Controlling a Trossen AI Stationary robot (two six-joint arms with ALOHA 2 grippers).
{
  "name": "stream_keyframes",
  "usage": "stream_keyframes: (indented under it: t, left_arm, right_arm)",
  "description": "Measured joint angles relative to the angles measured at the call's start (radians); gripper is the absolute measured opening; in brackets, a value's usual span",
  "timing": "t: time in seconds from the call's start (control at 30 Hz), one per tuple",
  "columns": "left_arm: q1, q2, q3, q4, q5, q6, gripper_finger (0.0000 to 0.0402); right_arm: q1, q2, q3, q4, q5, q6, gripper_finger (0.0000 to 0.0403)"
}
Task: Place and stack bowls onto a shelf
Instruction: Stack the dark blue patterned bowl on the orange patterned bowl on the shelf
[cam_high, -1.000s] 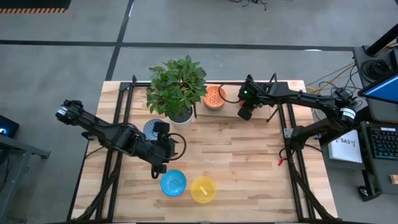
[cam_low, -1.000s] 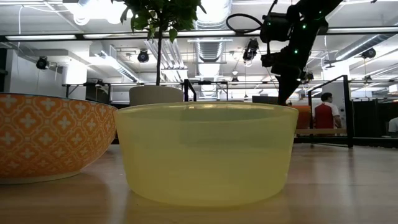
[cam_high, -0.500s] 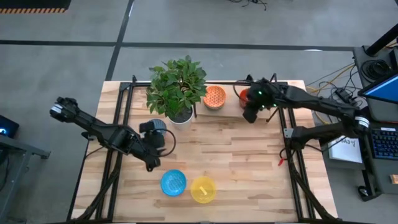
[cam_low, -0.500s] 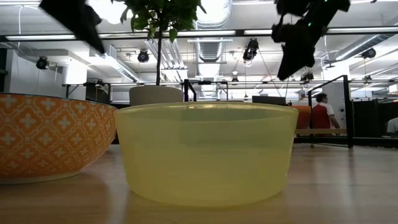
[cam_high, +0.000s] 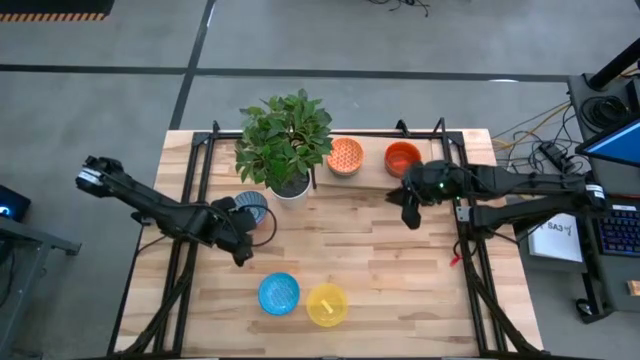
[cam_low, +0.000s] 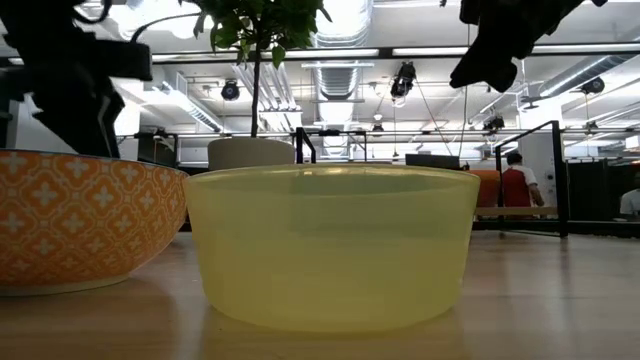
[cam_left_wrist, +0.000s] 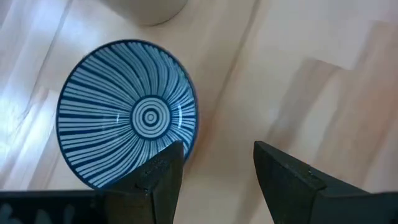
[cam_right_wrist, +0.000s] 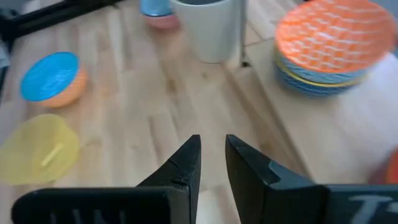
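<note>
From above, the plant pot (cam_high: 291, 186) is our marker: the left hand (cam_high: 243, 222) sits just left of it beside the striped bowl (cam_high: 250, 207), while the right hand (cam_high: 410, 203) hangs well right of the pot, below the red bowl (cam_high: 403, 158) on the shelf (cam_high: 440, 140). The orange stack (cam_high: 345, 156) stands just right of the pot on the shelf; the blue bowl (cam_high: 279, 294) and yellow bowl (cam_high: 326, 305) sit side by side on the surface (cam_high: 380, 260), well in front of the pot. At surface level, the yellow bowl (cam_low: 332, 245) fills the middle, an orange patterned bowl (cam_low: 85, 215) at its left. Left wrist: hand (cam_left_wrist: 217, 168) open, empty, one finger at the striped bowl's (cam_left_wrist: 127, 121) rim. Right wrist: hand (cam_right_wrist: 212, 165) nearly closed, empty, orange stack (cam_right_wrist: 334, 43) beside the pot (cam_right_wrist: 211, 28).
</note>
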Motion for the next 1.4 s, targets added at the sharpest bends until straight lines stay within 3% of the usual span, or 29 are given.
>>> stream_keyframes:
  t: [0.2, 0.5, 0.7, 0.97, 1.13, 1.4]
  left_arm:
    - [0.077, 0.033, -0.047, 0.062, -0.002, 0.052, 0.0178]
    - [0.14, 0.109, -0.105, 0.211, -0.001, 0.145, 0.0175]
    - [0.14, 0.157, -0.111, 0.226, -0.001, 0.146, 0.0125]
    - [0.142, 0.224, -0.111, 0.236, 0.004, 0.12, 0.0012]
    - [0.14, 0.21, -0.111, 0.236, 0.025, 0.12, 0.001]
    - [0.127, 0.142, -0.019, 0.214, 0.153, 0.156, 0.0005]
  right_arm:
    - [0.071, -0.002, -0.022, 0.028, 0.008, 0.048, 0.0063]
    - [0.171, 0.006, -0.026, 0.043, 0.107, 0.079, 0.0063]
    - [0.24, 0.033, -0.026, 0.046, 0.172, 0.097, 0.0063]
    - [0.307, 0.096, -0.026, 0.096, 0.212, 0.104, 0.0063]
    - [0.332, 0.121, -0.026, 0.1, 0.212, 0.112, 0.0063]
    - [0.388, 0.144, -0.026, 0.102, 0.217, 0.12, 0.0063]
